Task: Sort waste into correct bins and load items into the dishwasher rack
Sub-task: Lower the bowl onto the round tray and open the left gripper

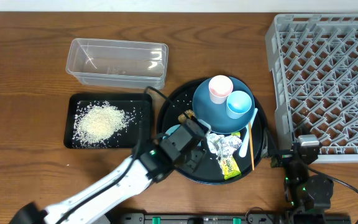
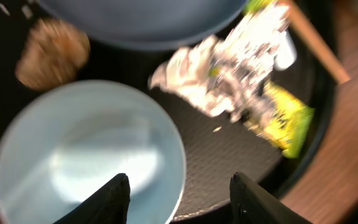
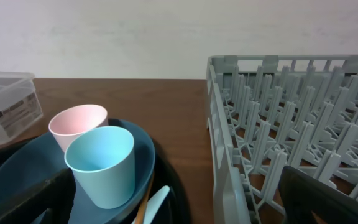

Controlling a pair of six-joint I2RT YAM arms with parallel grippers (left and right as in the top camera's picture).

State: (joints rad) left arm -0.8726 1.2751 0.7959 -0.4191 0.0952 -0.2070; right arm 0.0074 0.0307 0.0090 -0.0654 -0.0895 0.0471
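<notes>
The light blue bowl [image 2: 86, 155] sits on the round black tray [image 1: 261, 121], empty. My left gripper [image 2: 179, 190] is open above it, with the bowl's right rim between its jaws and touching neither. A brown food lump [image 2: 51, 53] lies just beyond the bowl. Crumpled wrappers [image 2: 222, 74] and the yellow-green packet [image 2: 284, 118] lie to the right. The dark blue plate [image 1: 207, 106] holds the pinkish cup [image 1: 220, 87] and the light blue cup [image 1: 238, 104]. The spoon [image 1: 248, 134] and chopstick [image 1: 252, 149] lie beside them. My right gripper [image 3: 176, 211] is open, between tray and rack [image 1: 328, 81].
The clear tub [image 1: 117, 62] stands at the back left, empty. In front of it the shallow black tray [image 1: 138, 124] holds a heap of white rice [image 1: 101, 121]. The rack's near left corner is close to my right gripper [image 1: 304, 149].
</notes>
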